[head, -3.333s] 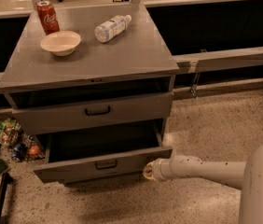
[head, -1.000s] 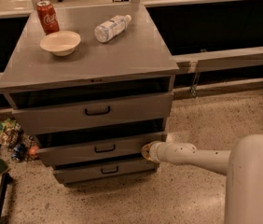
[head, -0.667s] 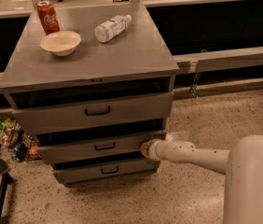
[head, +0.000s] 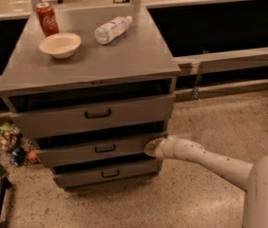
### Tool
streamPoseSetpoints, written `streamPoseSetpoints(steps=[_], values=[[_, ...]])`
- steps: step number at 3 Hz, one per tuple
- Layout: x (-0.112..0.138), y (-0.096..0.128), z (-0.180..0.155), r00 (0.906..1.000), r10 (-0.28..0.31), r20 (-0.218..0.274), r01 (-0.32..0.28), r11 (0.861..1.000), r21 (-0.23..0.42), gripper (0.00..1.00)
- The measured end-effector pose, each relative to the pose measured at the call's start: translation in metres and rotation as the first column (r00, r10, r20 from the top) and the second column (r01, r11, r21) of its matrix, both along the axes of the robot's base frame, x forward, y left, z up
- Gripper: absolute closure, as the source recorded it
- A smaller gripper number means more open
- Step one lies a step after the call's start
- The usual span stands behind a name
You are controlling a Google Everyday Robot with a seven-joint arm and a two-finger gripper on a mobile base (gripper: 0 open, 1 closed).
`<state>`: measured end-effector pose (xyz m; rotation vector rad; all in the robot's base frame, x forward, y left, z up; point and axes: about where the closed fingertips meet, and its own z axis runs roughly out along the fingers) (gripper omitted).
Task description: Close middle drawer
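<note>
My gripper (head: 154, 147) rests against the right end of the middle drawer (head: 96, 149), below the desk's (head: 124, 61) front right corner. My white arm (head: 205, 158) reaches in from the right. A dark gap shows above that drawer's front, between it and the top drawer (head: 93, 114); the bottom drawer (head: 106, 174) sits just beneath. Near the desk's back left corner a red can (head: 46, 18) stands, a white bowl (head: 60, 44) just in front of it, and a clear bottle (head: 112, 29) lies on its side toward the back edge.

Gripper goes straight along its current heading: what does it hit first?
The front of the middle drawer, at its right end. The gripper sits right there, possibly touching; depth is unclear.
</note>
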<state>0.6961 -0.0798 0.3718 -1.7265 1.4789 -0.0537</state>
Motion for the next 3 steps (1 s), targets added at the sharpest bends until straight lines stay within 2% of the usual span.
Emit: streamPoseSetpoints(steps=[3], values=[[-0.0005, 0.0, 0.0, 1.0, 0.0, 0.0, 0.0, 1.0, 0.0, 1.0]])
